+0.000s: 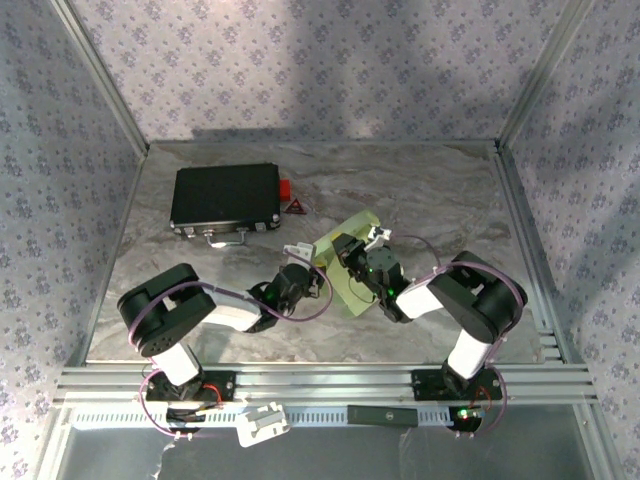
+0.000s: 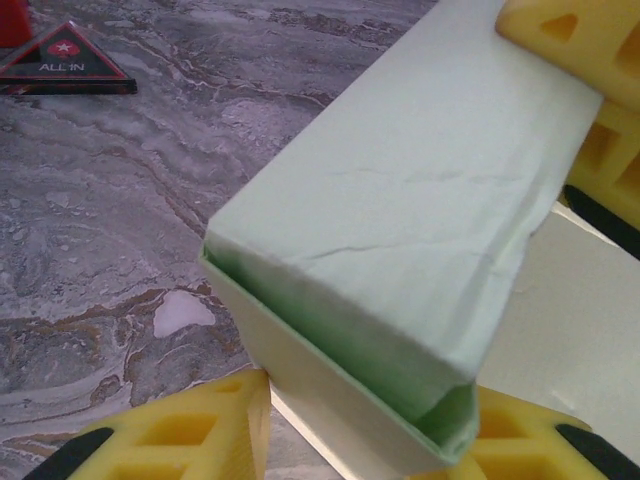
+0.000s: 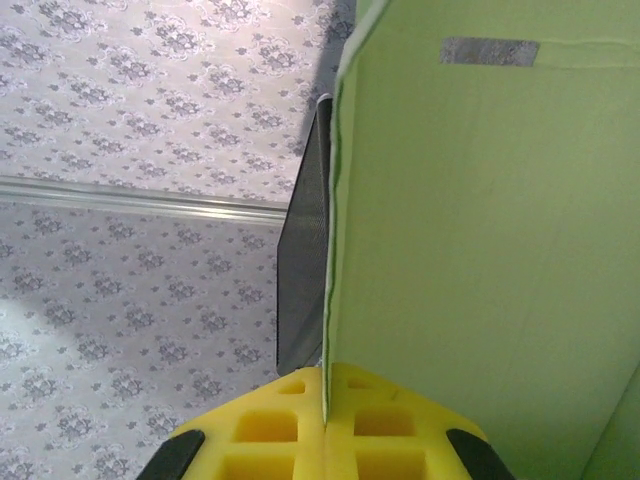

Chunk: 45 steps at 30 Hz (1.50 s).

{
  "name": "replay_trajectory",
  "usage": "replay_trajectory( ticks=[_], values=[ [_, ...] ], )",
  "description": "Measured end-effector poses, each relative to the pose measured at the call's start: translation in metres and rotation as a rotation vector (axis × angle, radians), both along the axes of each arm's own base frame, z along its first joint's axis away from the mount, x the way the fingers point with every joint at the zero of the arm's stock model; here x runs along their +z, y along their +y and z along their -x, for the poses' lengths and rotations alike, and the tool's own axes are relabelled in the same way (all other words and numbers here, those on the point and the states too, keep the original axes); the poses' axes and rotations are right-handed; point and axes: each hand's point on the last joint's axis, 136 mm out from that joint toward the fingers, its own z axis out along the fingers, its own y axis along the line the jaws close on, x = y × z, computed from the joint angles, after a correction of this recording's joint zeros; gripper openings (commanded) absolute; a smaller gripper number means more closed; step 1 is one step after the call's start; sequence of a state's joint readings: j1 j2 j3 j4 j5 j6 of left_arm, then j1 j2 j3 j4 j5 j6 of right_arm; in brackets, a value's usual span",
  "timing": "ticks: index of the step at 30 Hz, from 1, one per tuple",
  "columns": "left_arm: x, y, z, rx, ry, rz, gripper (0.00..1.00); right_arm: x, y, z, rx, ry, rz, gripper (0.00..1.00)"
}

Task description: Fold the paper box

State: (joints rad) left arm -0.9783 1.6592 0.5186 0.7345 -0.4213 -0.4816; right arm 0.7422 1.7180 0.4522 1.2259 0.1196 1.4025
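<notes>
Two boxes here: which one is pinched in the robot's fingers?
The pale green paper box, mid-table: the right fingers clamp its edge. The black case lies flat, untouched, far left.

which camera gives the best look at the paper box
Left wrist: the paper box sits close, folded top and side wall clear. Top external shows it small and partly hidden. Right wrist shows one flat panel, its broad inner face.

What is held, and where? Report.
Right gripper pinches the paper box by a panel's thin edge; jaws of the left gripper flank its open end, grip uncertain.
</notes>
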Motion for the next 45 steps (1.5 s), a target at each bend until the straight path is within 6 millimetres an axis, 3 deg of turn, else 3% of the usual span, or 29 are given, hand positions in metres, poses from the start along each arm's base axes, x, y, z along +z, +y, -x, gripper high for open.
replay_trajectory(
  ticks=[12, 20, 28, 33, 39, 45],
  values=[
    [0.001, -0.002, -0.008, 0.048, -0.003, -0.018, 0.19, 0.003, -0.004, -0.001, -0.029, -0.019, -0.012, 0.0],
    [0.002, 0.004, -0.014, 0.143, -0.001, -0.09, 0.01, 0.003, -0.004, 0.0, -0.04, -0.008, -0.025, 0.0],
    [0.006, 0.009, -0.015, 0.233, 0.022, -0.137, 0.0, 0.003, -0.007, 0.009, -0.046, 0.041, -0.041, 0.0],
    [0.013, 0.004, -0.015, 0.243, 0.024, -0.128, 0.0, 0.011, -0.013, 0.015, -0.049, 0.086, -0.009, 0.19],
    [0.018, 0.012, -0.02, 0.295, 0.007, -0.162, 0.0, 0.01, -0.021, 0.029, -0.028, 0.143, 0.063, 0.47],
    [0.017, 0.018, -0.015, 0.31, 0.006, -0.231, 0.0, 0.032, -0.04, 0.04, -0.042, 0.143, 0.096, 0.58]
  ],
)
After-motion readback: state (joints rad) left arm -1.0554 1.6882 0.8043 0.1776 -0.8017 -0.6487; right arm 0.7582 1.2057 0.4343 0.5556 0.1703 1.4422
